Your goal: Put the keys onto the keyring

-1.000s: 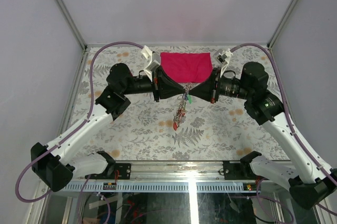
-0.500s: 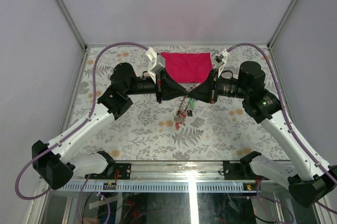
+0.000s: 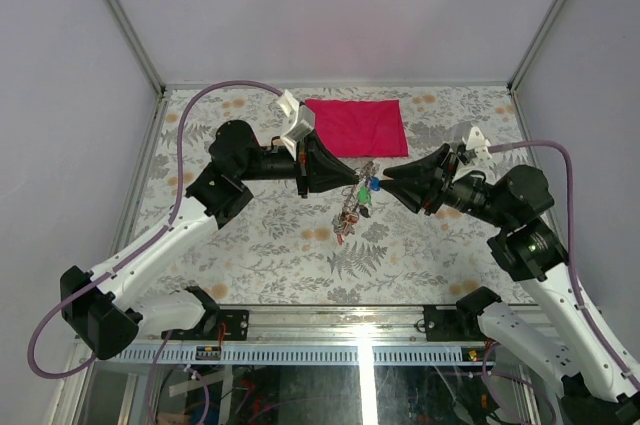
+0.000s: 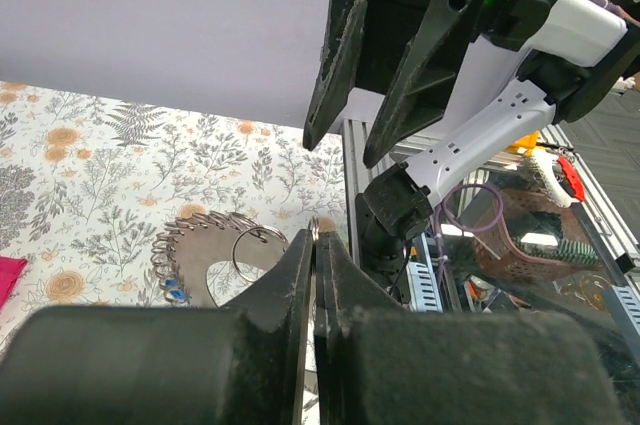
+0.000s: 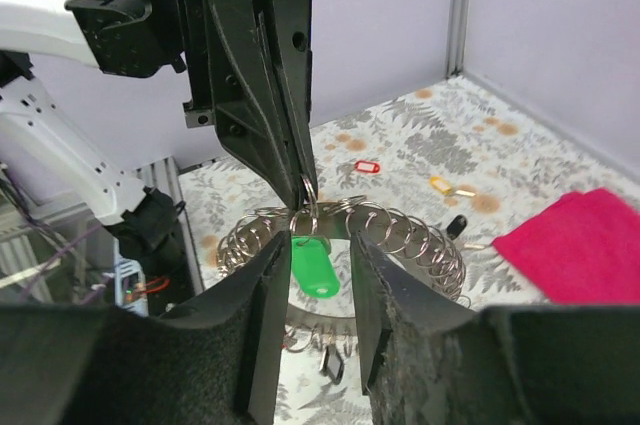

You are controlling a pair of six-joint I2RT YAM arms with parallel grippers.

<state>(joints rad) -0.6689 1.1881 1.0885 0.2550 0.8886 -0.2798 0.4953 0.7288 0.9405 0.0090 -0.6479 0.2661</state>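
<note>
Keyring [image 5: 425,245] mid-table [image 3: 250,235], I see; L gripper [image 5: 301,181] pinched shut on green key [image 5: 315,265] (by its loop), R gripper [image 5: 318,245] approx half open, empty.

Centre frame in the overhead view, the left gripper [image 3: 351,177] reaches in from the left and the right gripper [image 3: 389,176] from the right. Their tips face each other, just apart, above the table [image 3: 250,235]. The keys [image 3: 352,207] sit in a bunch between and just below the two tips, together with the keyring [image 5: 415,240]. A cloth [image 3: 357,126] lies flat behind them, upper centre, near the table's far edge. In the right wrist view, loose keys [image 5: 368,166] lie on the table beyond the keyring, with the cloth at the right edge.
</note>
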